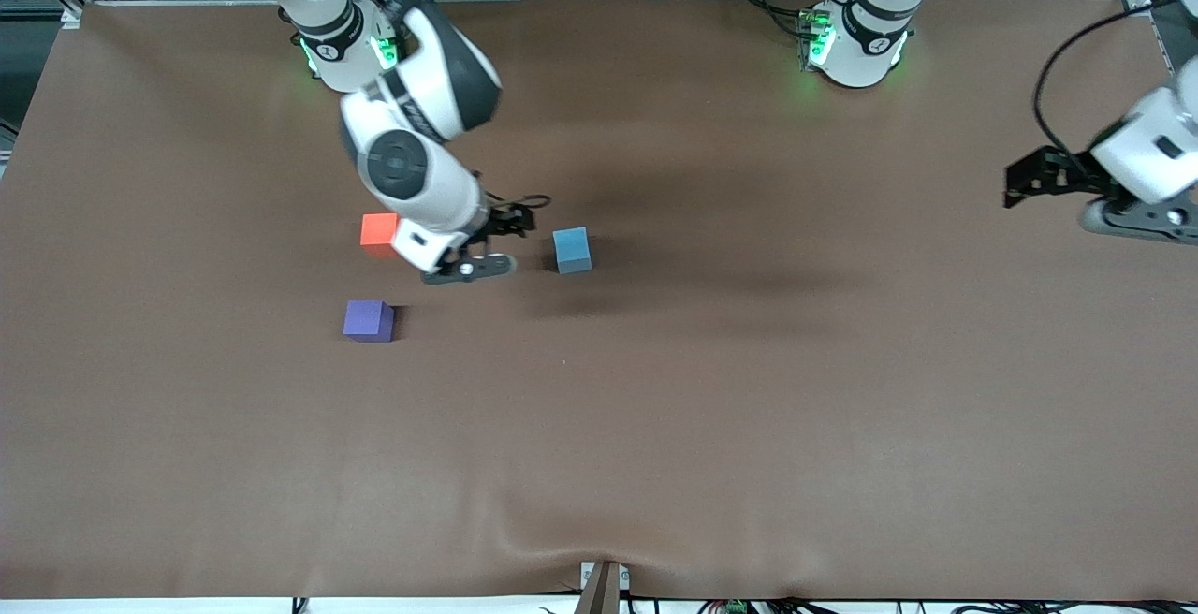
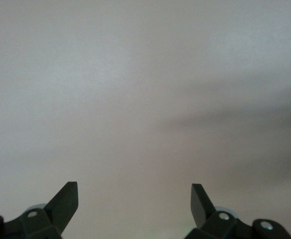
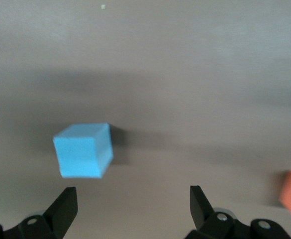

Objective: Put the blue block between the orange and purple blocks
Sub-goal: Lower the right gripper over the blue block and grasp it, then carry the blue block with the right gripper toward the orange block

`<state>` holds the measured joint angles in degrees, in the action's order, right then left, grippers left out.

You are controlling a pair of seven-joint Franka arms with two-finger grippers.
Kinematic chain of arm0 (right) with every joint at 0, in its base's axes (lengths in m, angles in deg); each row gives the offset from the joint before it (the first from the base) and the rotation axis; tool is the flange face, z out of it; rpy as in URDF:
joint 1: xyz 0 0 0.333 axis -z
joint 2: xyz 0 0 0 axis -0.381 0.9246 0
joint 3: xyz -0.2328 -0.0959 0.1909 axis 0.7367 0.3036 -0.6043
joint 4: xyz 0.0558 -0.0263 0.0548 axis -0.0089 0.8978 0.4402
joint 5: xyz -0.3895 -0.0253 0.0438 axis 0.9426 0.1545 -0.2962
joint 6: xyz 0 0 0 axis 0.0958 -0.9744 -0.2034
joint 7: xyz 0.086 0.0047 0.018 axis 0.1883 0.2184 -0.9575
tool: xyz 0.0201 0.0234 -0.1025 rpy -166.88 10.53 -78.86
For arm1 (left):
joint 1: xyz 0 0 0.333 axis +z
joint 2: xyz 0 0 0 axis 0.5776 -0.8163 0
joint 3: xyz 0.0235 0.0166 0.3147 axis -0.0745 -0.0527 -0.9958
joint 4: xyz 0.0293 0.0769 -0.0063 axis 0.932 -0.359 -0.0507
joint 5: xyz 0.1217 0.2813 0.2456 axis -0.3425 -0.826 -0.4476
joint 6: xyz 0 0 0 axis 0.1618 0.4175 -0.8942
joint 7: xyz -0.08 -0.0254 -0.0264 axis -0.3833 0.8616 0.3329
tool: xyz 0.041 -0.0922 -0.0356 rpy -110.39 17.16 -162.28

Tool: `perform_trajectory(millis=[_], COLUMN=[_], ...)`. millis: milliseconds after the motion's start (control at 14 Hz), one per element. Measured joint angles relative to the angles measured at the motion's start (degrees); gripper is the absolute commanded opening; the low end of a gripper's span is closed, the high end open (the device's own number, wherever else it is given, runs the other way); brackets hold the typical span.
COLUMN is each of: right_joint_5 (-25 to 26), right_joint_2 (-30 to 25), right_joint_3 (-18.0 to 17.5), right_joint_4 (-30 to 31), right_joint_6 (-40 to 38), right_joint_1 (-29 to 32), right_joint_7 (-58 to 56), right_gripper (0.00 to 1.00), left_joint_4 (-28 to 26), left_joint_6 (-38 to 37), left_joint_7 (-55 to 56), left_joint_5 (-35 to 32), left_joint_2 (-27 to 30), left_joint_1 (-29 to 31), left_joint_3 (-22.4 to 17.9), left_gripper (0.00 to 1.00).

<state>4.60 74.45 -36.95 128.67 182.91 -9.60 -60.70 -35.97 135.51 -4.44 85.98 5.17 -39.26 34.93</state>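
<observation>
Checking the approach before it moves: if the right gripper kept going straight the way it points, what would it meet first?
Probably the bare table. The right gripper is open, and the blue block sits off to one finger's side, not centred between them, though depth is unclear.

brown cloth-covered table (image 1: 711, 427), metal framing and cables along its upper edge, even lighting

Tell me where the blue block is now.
The blue block sits on the table, apart from the open right gripper, toward the left arm's end from the orange block.
</observation>
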Motion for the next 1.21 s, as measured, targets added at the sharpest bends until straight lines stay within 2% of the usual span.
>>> perform_trajectory(millis=[286,857,929,1071,1214], right_joint_5=[0.0,0.0,0.0,0.8,2.9], right_joint_2=[5.8,11.4,12.0,13.0,13.5], right_joint_3=[0.0,0.1,0.1,0.2,0.3], right_joint_4=[0.0,-0.7,-1.3,-2.1,-2.8], right_joint_6=[9.3,15.7,15.8,15.8,15.4], right_joint_1=[-4.9,-9.2,-9.3,-9.8,-10.1], right_joint_7=[6.8,11.6,11.8,11.8,12.0], right_gripper=[1.0,1.0,0.77,0.0,0.0], left_joint_4=[2.1,4.7,4.8,4.8,4.8], left_joint_6=[-2.6,-5.3,-5.4,-5.5,-5.6], left_joint_7=[2.6,2.6,2.7,4.7,6.1], left_joint_5=[-0.1,-0.1,-0.1,-0.1,-0.1], left_joint_2=[0.3,0.4,0.4,0.4,0.3], left_joint_1=[-1.0,-0.7,-0.5,-0.5,-0.7], left_joint_3=[1.7,1.8,1.7,1.7,1.9], left_gripper=[1.0,1.0,1.0,1.0,1.0])
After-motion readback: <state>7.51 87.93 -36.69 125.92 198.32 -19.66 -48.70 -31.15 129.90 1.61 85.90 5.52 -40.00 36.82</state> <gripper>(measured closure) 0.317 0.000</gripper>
